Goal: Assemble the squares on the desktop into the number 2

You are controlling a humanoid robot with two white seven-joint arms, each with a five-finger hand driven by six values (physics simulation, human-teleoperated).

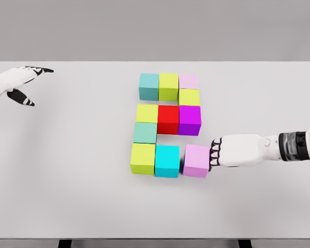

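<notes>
Blocks: eleven cubes on the white tabletop (pixel 67 170) form a 2, the top row led by a teal cube (pixel 149 86).
Last piece: lilac cube (pixel 197 160), just beside the cyan cube (pixel 167 160), a thin gap between.
Right robot hand (pixel 232 151): fingertips against the lilac cube's right face, gripping nothing.
Left robot hand (pixel 18 81): fingers spread, empty, far left.

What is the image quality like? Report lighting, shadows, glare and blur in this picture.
Head view: soft, even light on the white table; no glare anywhere; faint shadows beneath the cubes, as beside the pink cube at the right hand; slight overall softness with no motion blur; left hand equally sharp at the upper left; edges look straight, no distortion.
</notes>
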